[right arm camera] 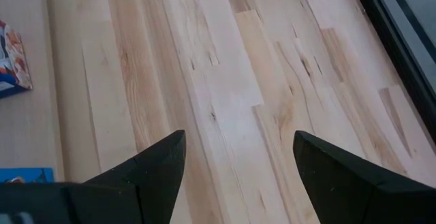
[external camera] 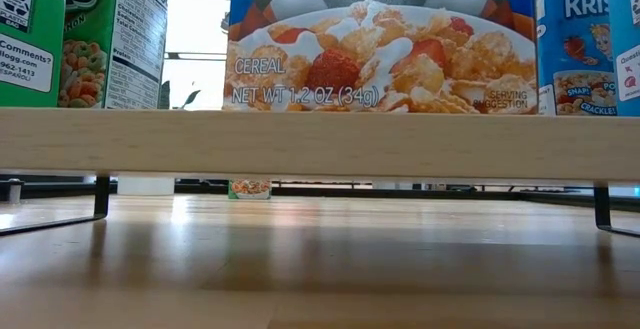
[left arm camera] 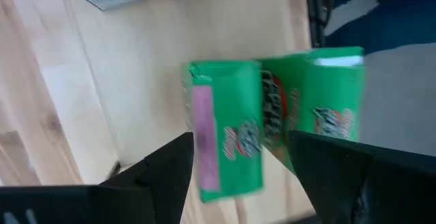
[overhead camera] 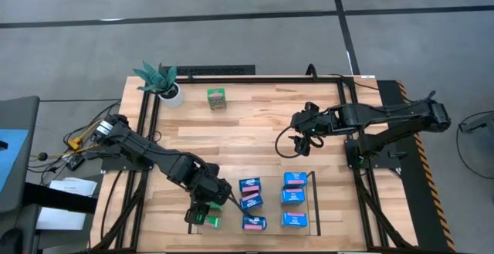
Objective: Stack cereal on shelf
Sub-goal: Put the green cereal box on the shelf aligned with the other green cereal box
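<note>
Left hand (overhead camera: 202,214) sits low over the near left end of the shelf (overhead camera: 312,200), at the near edge of the worktop (overhead camera: 247,123). In the left wrist view its two fingers (left arm camera: 160,176) are spread, with a gap on each side of the green cereal box (left arm camera: 228,139) between them; no pinch is visible. A second green box (left arm camera: 320,105) stands just beside the first, on the side toward the near edge of the worktop. From above, only a green patch (overhead camera: 210,221) shows under this hand.

Six blue cereal boxes (overhead camera: 250,184) lie on the shelf's wood base in two groups of three: one group near the middle, the other (overhead camera: 295,198) toward the right end. From worktop height, green boxes (external camera: 80,34) and blue boxes (external camera: 380,39) fill the upper part of the frame, standing on the light wood board (external camera: 320,144).

A third green box (overhead camera: 217,98) stands alone at the far side of the worktop, well apart from the shelf and near the potted plant (overhead camera: 160,81). It also shows small under the shelf board in the low view.

Right hand (overhead camera: 302,137) hangs above bare wood right of centre, fingers (right arm camera: 153,166) spread and holding nothing. A blue box (right arm camera: 13,60) lies off to one side in its wrist view.
</note>
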